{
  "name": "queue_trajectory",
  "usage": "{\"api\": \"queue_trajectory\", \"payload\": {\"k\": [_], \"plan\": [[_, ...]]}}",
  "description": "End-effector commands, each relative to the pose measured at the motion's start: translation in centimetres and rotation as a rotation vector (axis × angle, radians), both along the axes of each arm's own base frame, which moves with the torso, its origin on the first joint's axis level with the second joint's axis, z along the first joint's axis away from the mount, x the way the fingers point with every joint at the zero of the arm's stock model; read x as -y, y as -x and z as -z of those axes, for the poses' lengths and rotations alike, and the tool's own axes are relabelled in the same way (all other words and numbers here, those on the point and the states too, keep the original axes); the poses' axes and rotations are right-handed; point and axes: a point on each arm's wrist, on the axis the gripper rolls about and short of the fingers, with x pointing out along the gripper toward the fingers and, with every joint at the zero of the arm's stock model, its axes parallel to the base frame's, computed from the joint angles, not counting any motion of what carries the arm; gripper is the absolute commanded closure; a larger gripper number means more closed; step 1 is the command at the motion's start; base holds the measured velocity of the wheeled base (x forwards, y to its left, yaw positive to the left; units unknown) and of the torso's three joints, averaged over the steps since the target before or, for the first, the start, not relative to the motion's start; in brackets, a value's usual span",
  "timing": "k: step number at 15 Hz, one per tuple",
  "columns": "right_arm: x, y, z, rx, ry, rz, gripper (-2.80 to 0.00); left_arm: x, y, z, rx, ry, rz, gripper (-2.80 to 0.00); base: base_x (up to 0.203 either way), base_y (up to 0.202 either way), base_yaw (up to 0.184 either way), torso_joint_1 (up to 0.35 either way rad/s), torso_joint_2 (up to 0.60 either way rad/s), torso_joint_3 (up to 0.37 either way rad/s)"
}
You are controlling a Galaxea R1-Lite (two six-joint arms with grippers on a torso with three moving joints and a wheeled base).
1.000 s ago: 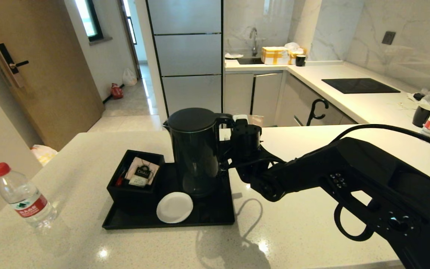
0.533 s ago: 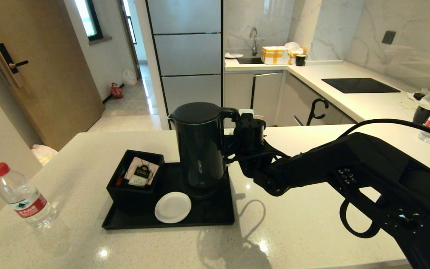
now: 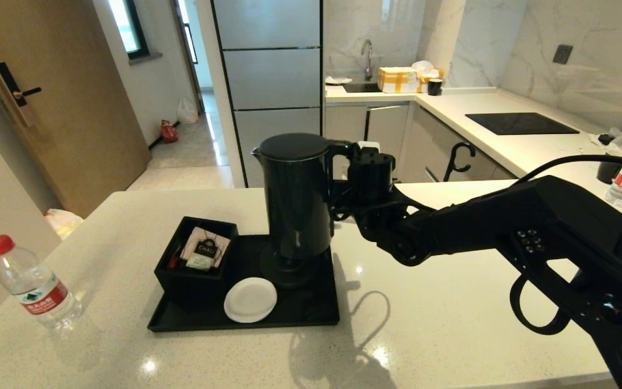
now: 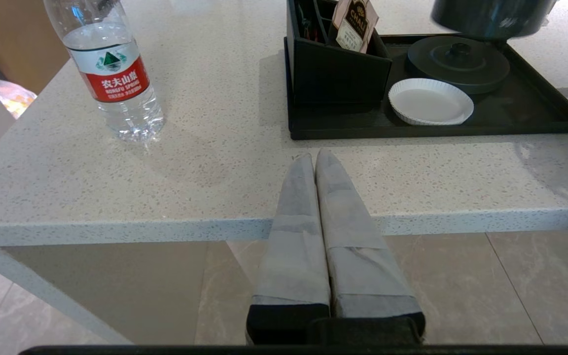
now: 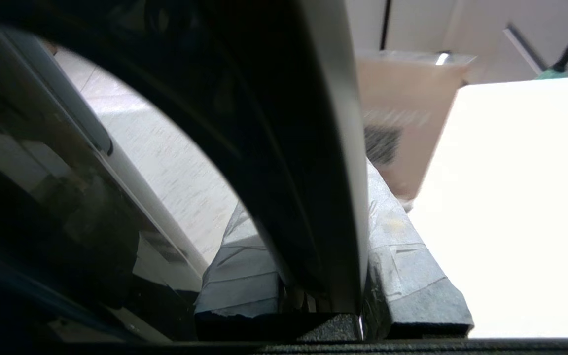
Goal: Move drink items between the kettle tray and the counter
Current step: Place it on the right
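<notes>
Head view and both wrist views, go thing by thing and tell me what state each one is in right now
Kettle: upright, lifted off its base, held by the handle.
Kettle base: bare, on the tray.
Tray: flat on the counter.
Water bottle: upright, capped, on the counter.
Coaster: lying in the tray.
Tea box: open-topped, sachets inside.
Right end effector: shut on the kettle handle.
Left end effector: shut, parked at the counter edge.
</notes>
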Motion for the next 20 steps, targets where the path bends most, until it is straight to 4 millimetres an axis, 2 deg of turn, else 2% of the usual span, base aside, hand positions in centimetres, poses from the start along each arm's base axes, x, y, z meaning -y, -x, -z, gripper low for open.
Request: {"api": "queue_trajectory", "payload": {"k": [1,2,4,6,8,10,13,14,15,16,17,18,20], "plan": [[2.5,-0.7,-1.9,0.026,-0.016,0.048,0.0,0.0,0.0,0.0,-0.002,0.0,0.0,0.0,0.0,0.0,0.0,0.0,0.0,0.0],[3.7,-0.9,-2.3,0.024,-0.014,0.067,0.0,0.0,0.0,0.0,-0.001,0.0,-0.002,0.0,0.0,0.0,0.0,0.0,0.0,0.0],[7.5,-1.1,-4.2,0.039,-0.026,0.118,0.0,0.0,0.0,0.0,-0.002,0.0,0.0,0.0,0.0,0.0,0.0,0.0,0.0,0.0],[9.2,-1.0,-4.5,0.033,-0.032,0.114,0.0,0.0,0.0,0.0,0.0,0.0,0.0,0.0,0.0,0.0,0.0,0.0,0.0,0.0],[11.2,0.2,-4.3,-0.008,-0.027,0.081,0.0,0.0,0.0,0.0,-0.002,0.0,0.0,0.0,0.0,0.0,0.0,0.0,0.0,0.0],[13.8,1.7,-3.8,-0.052,-0.035,0.017,0.0,0.0,0.0,0.0,-0.002,0.0,0.0,0.0,0.0,0.0,0.0,0.0,0.0,0.0],[16.5,3.0,-1.1,-0.124,-0.04,-0.096,0.0,0.0,0.0,0.0,-0.002,0.0,0.0,0.0,0.0,0.0,0.0,0.0,0.0,0.0],[17.2,3.1,-1.2,-0.111,-0.046,-0.114,0.0,0.0,0.0,0.0,-0.002,0.0,0.0,0.0,0.0,0.0,0.0,0.0,0.0,0.0],[17.2,3.1,-1.2,-0.112,-0.046,-0.114,0.0,0.0,0.0,0.0,-0.002,0.0,0.0,0.0,0.0,0.0,0.0,0.0,0.0,0.0],[18.0,2.8,-0.6,-0.126,-0.046,-0.119,0.0,0.0,0.0,0.0,-0.002,0.0,0.0,0.0,0.0,0.0,0.0,0.0,0.0,0.0],[19.3,2.1,0.5,-0.15,-0.047,-0.12,0.0,0.0,0.0,0.0,-0.002,0.0,0.0,0.0,0.0,0.0,0.0,0.0,0.0,0.0],[19.8,1.3,1.6,-0.161,-0.046,-0.123,0.0,0.0,0.0,0.0,-0.002,0.0,-0.002,0.0,0.0,0.0,0.0,0.0,0.0,0.0],[20.1,0.8,1.8,-0.143,-0.036,-0.111,0.0,0.0,0.0,0.0,-0.001,0.0,-0.001,0.0,0.0,0.0,0.0,0.0,0.0,0.0]]}}
